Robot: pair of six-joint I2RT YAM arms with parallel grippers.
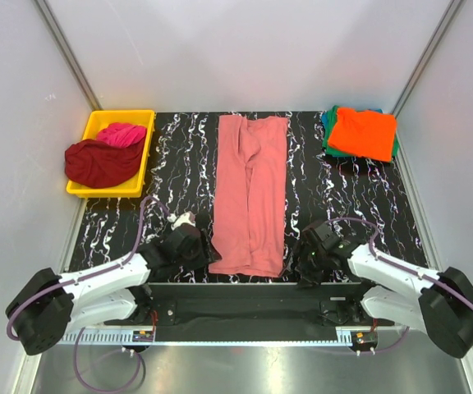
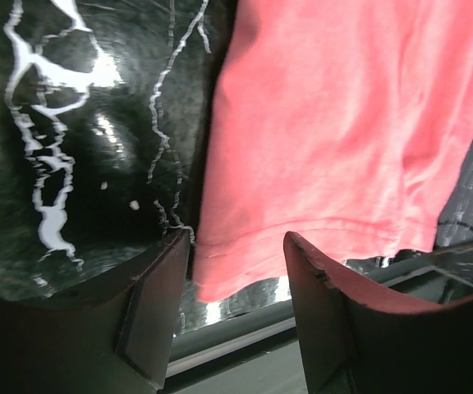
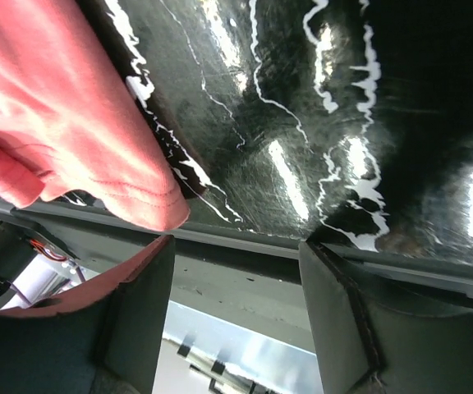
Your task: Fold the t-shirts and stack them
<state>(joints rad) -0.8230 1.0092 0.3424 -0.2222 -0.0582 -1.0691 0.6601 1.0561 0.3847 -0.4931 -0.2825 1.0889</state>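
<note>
A salmon-pink t-shirt [image 1: 250, 193] lies folded lengthwise into a long strip down the middle of the black marbled table [image 1: 179, 156]. My left gripper [image 1: 206, 253] is open at the strip's near left corner; in the left wrist view that hem corner [image 2: 220, 275] sits between the fingers [image 2: 158, 304]. My right gripper [image 1: 300, 264] is open just right of the near right corner, which shows in the right wrist view [image 3: 150, 205] just above the left finger [image 3: 142, 312]. A stack of folded shirts, orange on top [image 1: 364, 133], lies at the back right.
A yellow bin [image 1: 142, 170] at the back left holds a dark red shirt [image 1: 97, 162] and a magenta one [image 1: 123, 133]. The table's near edge and a metal rail [image 1: 245, 289] run just under both grippers. White walls close in both sides.
</note>
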